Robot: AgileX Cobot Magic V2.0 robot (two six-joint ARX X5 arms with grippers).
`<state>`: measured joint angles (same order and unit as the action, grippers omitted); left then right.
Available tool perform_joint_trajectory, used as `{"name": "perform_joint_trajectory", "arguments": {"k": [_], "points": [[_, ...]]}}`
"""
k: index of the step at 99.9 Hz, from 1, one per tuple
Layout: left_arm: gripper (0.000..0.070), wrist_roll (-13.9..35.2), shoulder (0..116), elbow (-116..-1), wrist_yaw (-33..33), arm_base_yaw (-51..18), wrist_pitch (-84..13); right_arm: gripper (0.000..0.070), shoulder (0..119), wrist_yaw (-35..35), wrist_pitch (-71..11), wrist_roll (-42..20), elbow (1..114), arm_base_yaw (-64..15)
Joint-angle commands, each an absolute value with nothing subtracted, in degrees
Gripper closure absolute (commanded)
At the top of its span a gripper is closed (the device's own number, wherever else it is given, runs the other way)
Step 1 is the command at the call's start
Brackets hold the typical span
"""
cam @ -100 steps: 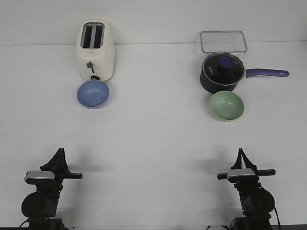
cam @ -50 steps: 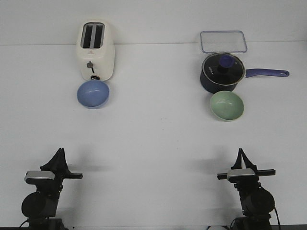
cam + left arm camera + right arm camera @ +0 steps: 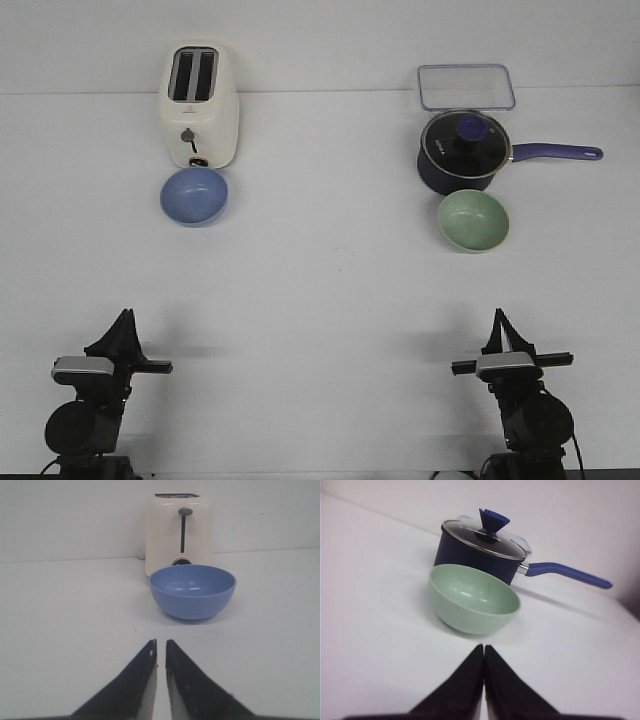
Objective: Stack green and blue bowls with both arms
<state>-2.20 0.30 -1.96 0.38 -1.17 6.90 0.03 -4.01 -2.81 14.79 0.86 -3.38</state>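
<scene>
The periwinkle blue bowl (image 3: 194, 195) stands upright at the far left, just in front of a toaster; it also shows in the left wrist view (image 3: 192, 591). The sage green bowl (image 3: 473, 220) stands upright at the far right, just in front of a saucepan; it also shows in the right wrist view (image 3: 472, 600). Both bowls are empty. My left gripper (image 3: 125, 315) is near the table's front edge, well short of the blue bowl, its fingers almost together and empty (image 3: 161, 642). My right gripper (image 3: 497, 313) is shut and empty (image 3: 484, 647), pointing at the green bowl.
A cream toaster (image 3: 198, 105) stands right behind the blue bowl. A dark navy saucepan (image 3: 465, 150) with a glass lid and a handle pointing right stands behind the green bowl. A clear rectangular container (image 3: 465, 87) lies behind the saucepan.
The right arm has shifted very slightly. The bowls and the left arm have not moved.
</scene>
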Motion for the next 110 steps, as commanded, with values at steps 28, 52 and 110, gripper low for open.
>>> {"name": "perform_joint_trajectory", "arguments": {"k": [28, 52, 110], "points": [[0.0685, -2.26, 0.23, -0.80, 0.64, -1.13, 7.60, 0.0700, 1.45, -6.42, -6.44, -18.90, 6.96, -3.40], [0.0685, -2.26, 0.23, -0.80, 0.64, -1.13, 7.60, 0.0700, 18.63, -6.50, -15.77, -19.51, 24.12, -2.81], [0.0685, -2.26, 0.23, -0.80, 0.64, -1.13, 7.57, 0.0162, 73.23, -0.99, -25.28, -11.29, 57.87, 5.21]]}}
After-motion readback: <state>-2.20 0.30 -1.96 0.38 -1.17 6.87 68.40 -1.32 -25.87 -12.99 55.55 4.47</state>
